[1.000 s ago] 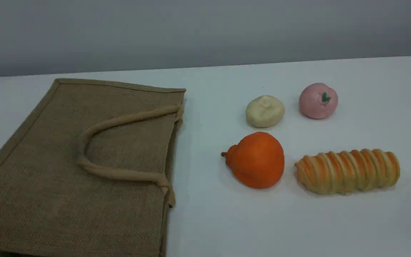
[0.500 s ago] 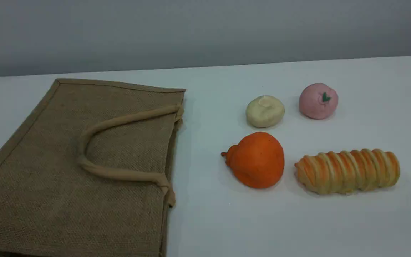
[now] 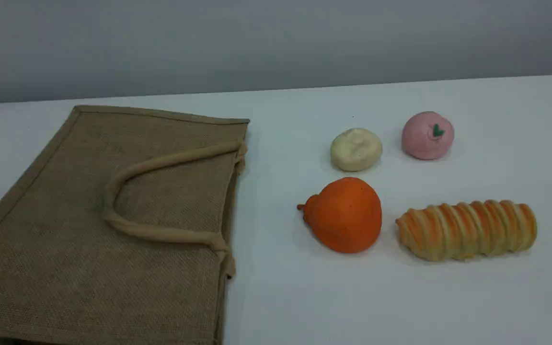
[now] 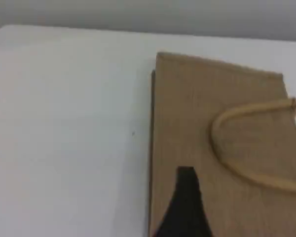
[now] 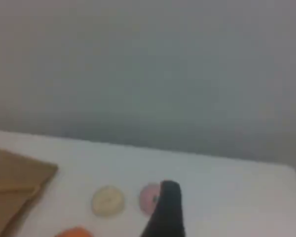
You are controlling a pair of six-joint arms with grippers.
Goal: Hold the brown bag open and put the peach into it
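The brown bag lies flat at the left of the counter; the peach sits well apart at back right. Both hands are outside the scene view, closed, gripping nothing.

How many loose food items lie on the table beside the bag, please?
4: the cream lump back left, the peach back right, the orange fruit front left, the striped bread roll front right. None appears hidden.
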